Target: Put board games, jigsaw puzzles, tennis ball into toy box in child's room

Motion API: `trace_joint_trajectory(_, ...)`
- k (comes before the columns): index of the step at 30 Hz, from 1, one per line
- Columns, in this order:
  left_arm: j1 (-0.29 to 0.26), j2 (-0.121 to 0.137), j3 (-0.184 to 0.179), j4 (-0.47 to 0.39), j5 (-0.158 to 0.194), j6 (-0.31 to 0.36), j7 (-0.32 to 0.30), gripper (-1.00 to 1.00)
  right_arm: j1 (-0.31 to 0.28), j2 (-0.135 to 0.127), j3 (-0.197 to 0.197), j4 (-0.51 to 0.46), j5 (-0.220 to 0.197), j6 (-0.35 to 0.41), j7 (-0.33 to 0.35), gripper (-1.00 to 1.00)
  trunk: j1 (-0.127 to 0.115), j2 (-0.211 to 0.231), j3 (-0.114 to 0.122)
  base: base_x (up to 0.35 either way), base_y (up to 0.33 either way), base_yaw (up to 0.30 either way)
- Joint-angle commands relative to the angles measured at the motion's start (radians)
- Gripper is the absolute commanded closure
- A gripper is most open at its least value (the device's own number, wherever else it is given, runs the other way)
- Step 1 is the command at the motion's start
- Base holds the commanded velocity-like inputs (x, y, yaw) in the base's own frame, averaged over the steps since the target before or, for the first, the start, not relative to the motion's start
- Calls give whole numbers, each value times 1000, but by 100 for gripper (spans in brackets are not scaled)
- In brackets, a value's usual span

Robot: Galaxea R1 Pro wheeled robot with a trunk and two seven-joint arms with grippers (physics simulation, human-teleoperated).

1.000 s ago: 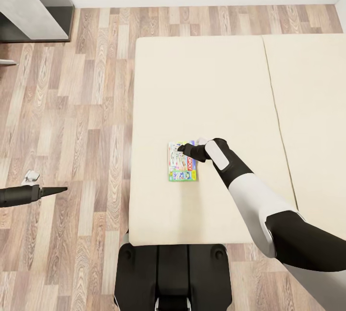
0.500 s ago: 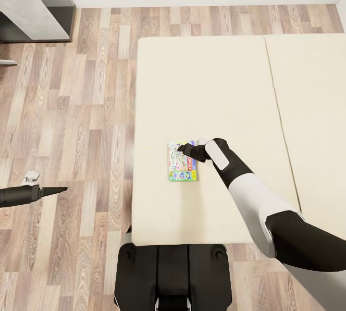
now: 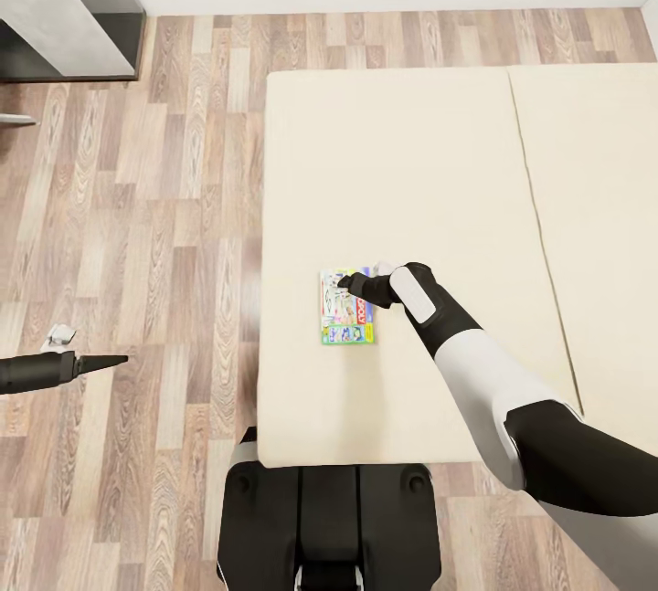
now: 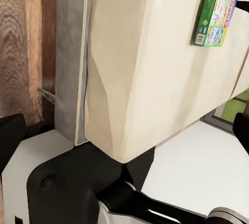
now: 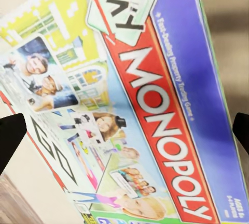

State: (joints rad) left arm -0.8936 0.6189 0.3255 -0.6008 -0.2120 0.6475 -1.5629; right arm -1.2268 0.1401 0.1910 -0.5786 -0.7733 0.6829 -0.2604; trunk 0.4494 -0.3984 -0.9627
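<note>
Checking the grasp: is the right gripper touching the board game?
Yes. Head view shows right gripper overlapping board game; right wrist view shows fingertips flanking it, gripping it.

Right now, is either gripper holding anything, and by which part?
The board game is held. The right gripper has it between its fingers, above the bed. Left gripper is over the floor, empty.

A beige bed [image 3: 402, 180], its mattress split by a seam toward the right, stands on a wood-plank floor [image 3: 137, 235]. One board game [image 3: 345, 310] is held above the mattress, near the bed's front edge.
</note>
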Motion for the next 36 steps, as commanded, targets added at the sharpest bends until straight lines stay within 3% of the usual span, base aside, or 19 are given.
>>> trace_joint_trajectory(1, -1, -1, 4, -1, -10, 11, -8, -100, 0, -1, 4, -1, -11, 1, -10, -100, 1, -2, -1, 0, 33, 0)
trace_joint_trajectory(36, -1, -1, 4, -1, -10, 11, -8, -100, 0, -1, 4, -1, -11, 1, -10, -100, 1, -2, -1, 0, 87, 0)
